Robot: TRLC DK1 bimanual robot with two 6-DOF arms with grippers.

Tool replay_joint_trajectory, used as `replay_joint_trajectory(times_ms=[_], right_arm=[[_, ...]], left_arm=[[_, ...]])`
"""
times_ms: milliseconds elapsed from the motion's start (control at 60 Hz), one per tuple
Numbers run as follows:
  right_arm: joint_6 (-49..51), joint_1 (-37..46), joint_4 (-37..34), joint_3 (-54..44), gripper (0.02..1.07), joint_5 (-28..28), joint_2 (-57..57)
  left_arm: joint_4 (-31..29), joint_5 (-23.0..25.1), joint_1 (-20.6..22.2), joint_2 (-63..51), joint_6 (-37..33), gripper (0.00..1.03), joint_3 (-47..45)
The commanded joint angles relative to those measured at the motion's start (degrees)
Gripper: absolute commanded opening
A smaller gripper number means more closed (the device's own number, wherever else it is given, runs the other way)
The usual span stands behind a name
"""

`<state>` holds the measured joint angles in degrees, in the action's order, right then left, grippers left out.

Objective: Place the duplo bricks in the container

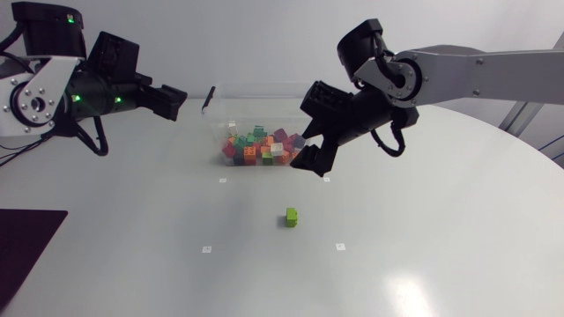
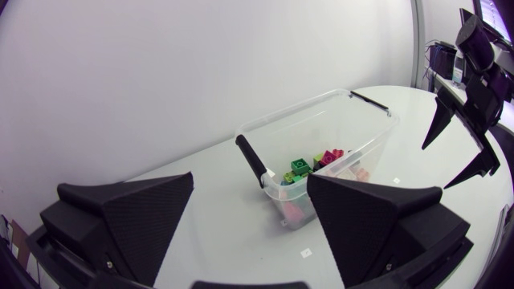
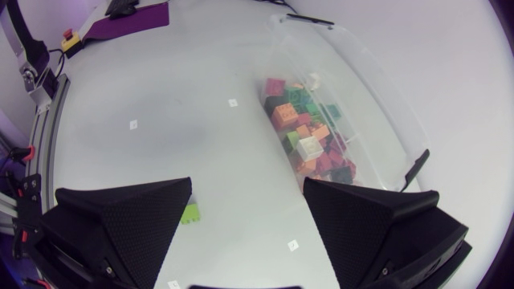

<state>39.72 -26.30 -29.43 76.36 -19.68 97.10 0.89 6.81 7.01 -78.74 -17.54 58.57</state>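
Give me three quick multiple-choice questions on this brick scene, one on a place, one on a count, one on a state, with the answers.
1. Where is the green brick?
A) inside the container
B) on the table, apart from the container
C) held by an arm

2. How many bricks lie outside the container?
A) one
B) three
C) five

3. The right gripper is:
A) open and empty
B) shut on a brick
C) shut on the container's handle

Answers:
1 B: it sits alone on bare table.
2 A: only the green one is out.
3 A: its fingers stand apart, touching nothing.
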Motion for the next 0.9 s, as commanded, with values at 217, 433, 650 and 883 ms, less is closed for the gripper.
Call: replay_joint_trajectory(times_ms=[217,433,650,883], right_arm=[[7.6,-1.6,-2.3,-3.0,1.02,-0.3,5.6],[11.5,-4.3,-4.8,-3.5,1.02,3.7,9.0],[13.7,-6.5,-6.4,-2.2,0.99,7.5,12.6],[15.0,-6.8,-10.1,2.3,0.99,9.0,15.8]], left_arm=[[15.5,-3.9,-0.1,9.1,4.6,0.98,-16.0],[19.5,-6.2,-0.7,9.7,5.2,0.98,-22.2],[25.1,-6.5,-1.3,11.9,5.3,0.98,-28.2],[27.2,-6.5,-1.8,14.0,2.8,0.98,-31.1]])
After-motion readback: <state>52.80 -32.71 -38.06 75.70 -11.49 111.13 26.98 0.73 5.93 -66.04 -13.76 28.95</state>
